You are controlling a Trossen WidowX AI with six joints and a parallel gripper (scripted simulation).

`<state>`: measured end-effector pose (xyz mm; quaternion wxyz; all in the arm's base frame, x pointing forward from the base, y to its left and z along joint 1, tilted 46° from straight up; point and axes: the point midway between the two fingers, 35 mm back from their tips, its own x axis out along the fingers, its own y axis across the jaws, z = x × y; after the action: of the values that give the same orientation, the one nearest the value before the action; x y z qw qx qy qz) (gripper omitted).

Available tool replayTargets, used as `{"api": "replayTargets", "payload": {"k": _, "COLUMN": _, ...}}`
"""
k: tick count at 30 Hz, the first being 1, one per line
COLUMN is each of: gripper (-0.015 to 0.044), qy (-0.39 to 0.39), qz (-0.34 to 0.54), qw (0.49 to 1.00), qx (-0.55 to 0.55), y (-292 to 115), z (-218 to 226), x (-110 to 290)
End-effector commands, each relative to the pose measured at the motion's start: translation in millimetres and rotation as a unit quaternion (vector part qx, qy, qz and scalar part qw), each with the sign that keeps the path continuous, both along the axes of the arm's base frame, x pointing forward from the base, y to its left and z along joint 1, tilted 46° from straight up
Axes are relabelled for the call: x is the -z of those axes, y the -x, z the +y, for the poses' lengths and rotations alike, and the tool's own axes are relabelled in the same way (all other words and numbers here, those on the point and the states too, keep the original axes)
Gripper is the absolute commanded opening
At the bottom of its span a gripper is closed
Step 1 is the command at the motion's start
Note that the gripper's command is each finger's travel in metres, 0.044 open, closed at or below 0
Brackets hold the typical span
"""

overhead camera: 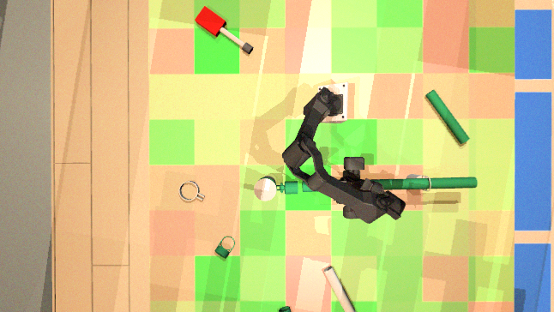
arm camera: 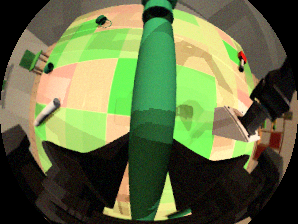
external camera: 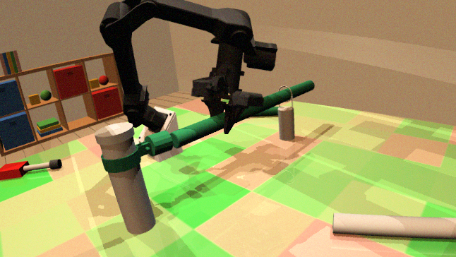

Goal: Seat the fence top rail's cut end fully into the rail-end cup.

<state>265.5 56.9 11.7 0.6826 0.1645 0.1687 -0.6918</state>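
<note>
Clamping the rail point(external camera: 208, 125) at mid-frame, the claw point(external camera: 231, 118) has its cut end at the cup point(external camera: 159, 142) mouth; next, push leftward to seat it fully.

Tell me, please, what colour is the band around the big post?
Green brace band, clearest in the exterior view.

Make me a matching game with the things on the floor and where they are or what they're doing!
Things:
1. green rail
2. red-headed mallet
3. brace band
4. pale pipe

Places or states:
A. wrapped around the big post
B. lying flat on the mat, all alone
C. held in the gripper, passing through the loop cap
D. lying on the mat, not far from the toy shelf

Pairs: 1-C, 2-D, 3-A, 4-B
</note>
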Motion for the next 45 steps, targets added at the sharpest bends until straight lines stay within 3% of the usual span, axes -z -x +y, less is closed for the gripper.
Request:
{"api": "replayTargets", "payload": {"k": 1, "gripper": 0.0000, "qy": 0.000, "qz": -0.001, "qw": 1.000, "qx": -0.002, "y": -0.1, "z": 0.1, "x": 0.2}}
{"api": "replayTargets", "payload": {"k": 45, "gripper": 0.0000, "qy": 0.000, "qz": 0.004, "qw": 1.000, "qx": 0.002, "y": -2.4, "z": -12.9, "x": -18.4}}
